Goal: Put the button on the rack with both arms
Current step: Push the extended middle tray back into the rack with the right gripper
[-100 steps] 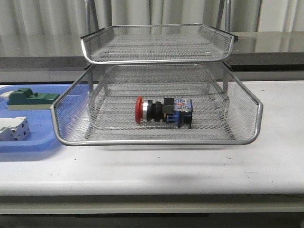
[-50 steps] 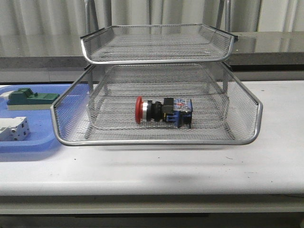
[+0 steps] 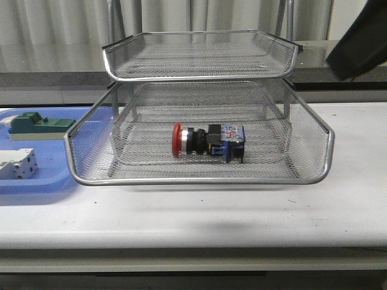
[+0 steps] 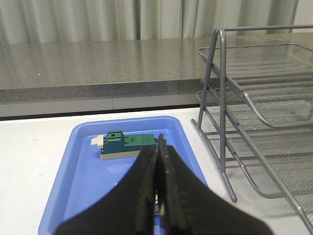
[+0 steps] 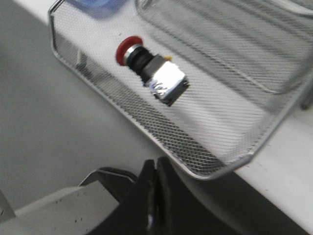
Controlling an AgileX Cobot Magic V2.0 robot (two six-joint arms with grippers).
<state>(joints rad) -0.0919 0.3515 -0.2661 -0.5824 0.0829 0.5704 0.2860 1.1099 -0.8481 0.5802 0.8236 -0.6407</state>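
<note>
The button (image 3: 208,142), with red cap, black body and blue rear block, lies on its side in the pulled-out lower tray of the silver wire-mesh rack (image 3: 199,180). It also shows in the right wrist view (image 5: 151,72), inside the tray. My left gripper (image 4: 158,152) is shut and empty, in front of the blue tray, short of it and the rack. My right gripper (image 5: 155,169) is shut and empty, off the table's front edge, apart from the rack. A dark part of the right arm (image 3: 361,42) shows at the front view's upper right.
A flat blue plastic tray (image 3: 42,181) at the left holds a green block (image 3: 37,124) and a white terminal block (image 3: 17,164). The green block also shows in the left wrist view (image 4: 126,145). A grey counter (image 4: 98,63) runs behind the table.
A dark part of the right arm has come into the front view's upper right corner. The button and the rack have not moved.
</note>
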